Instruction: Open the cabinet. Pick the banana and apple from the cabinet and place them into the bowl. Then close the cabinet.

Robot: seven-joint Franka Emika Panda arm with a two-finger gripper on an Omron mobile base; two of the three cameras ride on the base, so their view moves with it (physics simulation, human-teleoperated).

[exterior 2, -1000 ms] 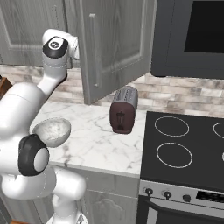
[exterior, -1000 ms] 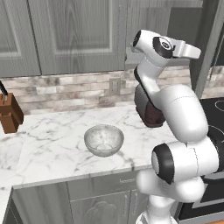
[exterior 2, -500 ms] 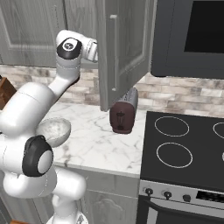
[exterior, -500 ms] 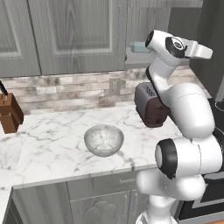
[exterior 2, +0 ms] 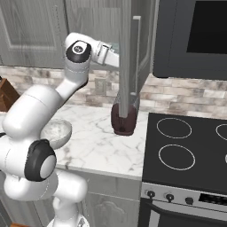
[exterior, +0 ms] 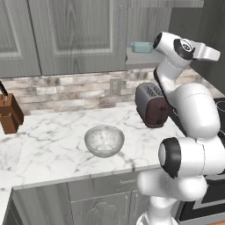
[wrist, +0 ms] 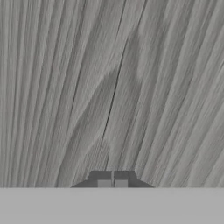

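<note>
While the cabinet (exterior 2: 126, 57) door stands open, the tool (wrist: 112, 183) is pinched narrow, empty.

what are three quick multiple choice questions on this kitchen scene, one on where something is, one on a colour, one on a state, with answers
1. Where does the bowl stand?
A. on the marble counter, left of the toaster
B. on the stove
C. inside the cabinet

2. What colour is the toaster?
A. bright yellow
B. dark reddish brown
C. light blue

3. How do the jaws of the gripper stand?
A. wide open
B. shut on the bowl
C. shut, holding nothing

Answers:
1 A: the left base view shows it on the counter, apart from the toaster to its right.
2 B: both base views show a dark reddish-brown body.
3 C: the hand view shows the two fingertips together, facing grey wood grain of the cabinet.
</note>
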